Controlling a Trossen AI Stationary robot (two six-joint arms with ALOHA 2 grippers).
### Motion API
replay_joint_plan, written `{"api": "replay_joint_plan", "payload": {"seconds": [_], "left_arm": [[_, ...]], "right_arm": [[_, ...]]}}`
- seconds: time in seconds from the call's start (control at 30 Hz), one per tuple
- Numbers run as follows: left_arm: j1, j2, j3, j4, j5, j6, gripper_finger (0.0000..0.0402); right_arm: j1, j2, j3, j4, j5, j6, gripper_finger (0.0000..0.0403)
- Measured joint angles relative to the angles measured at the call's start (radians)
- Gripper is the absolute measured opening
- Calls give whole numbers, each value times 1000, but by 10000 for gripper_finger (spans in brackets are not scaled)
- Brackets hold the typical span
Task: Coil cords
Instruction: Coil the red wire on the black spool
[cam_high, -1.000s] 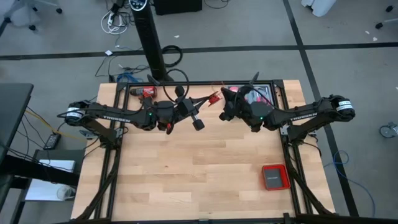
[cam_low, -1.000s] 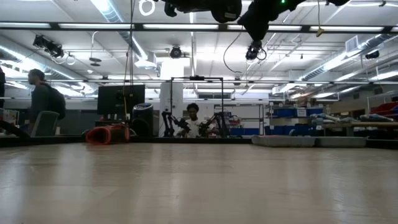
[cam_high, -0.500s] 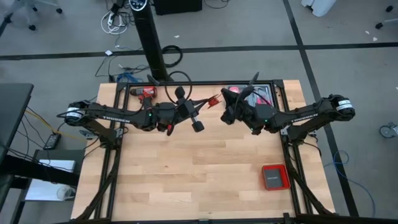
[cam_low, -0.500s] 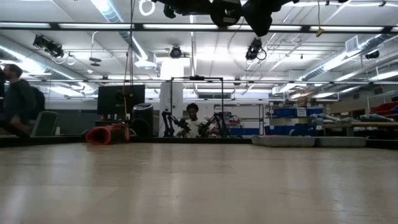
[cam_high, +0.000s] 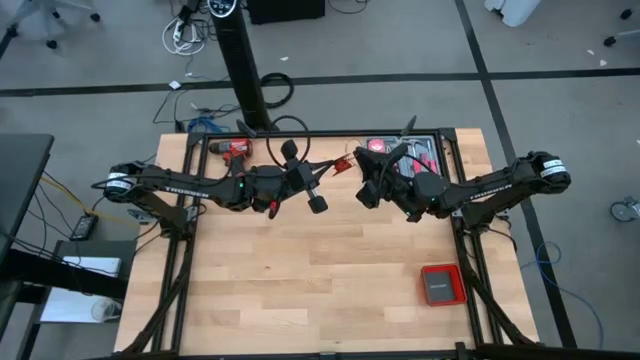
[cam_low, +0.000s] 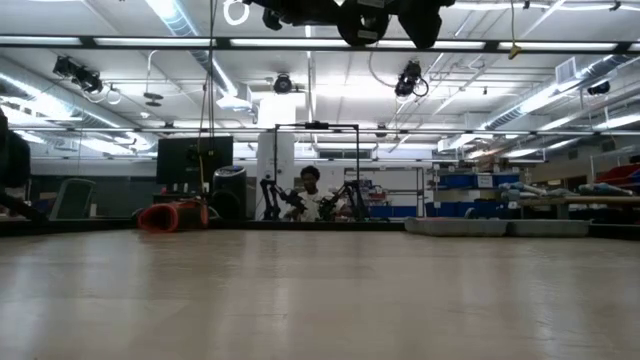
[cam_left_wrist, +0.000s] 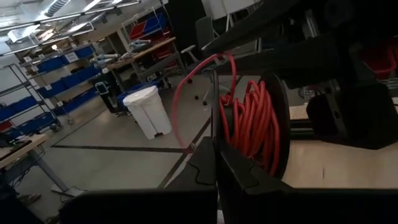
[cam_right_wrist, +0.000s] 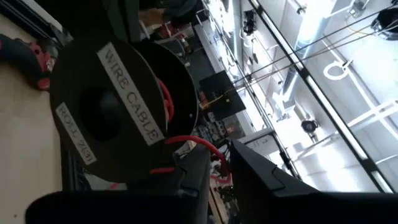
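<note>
Meanwhile the thin red cord (cam_left_wrist: 252, 118), wound on a black plastic spool (cam_right_wrist: 118, 118), hangs above the counter (cam_high: 320, 270) at upper centre, the left hand (cam_high: 318, 200) pressed together. Whether the right hand (cam_high: 366, 190) pinches the cord's free end, I cannot tell; letting go would slacken the coil.

We see a light wooden table (cam_high: 300, 280) framed by dark rails. A red-and-black power drill (cam_high: 232, 148) lies at its far left corner. A flat red square box (cam_high: 439, 284) with a grey middle lies near the front right edge. A tray (cam_high: 432, 150) occupies the far right corner.
</note>
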Motion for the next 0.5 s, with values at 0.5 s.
{"api": "replay_joint_plan", "payload": {"seconds": [0.5], "left_arm": [[0,0,0,13,2,-6,0]], "right_arm": [[23,0,0,92,-177,39,60]]}}
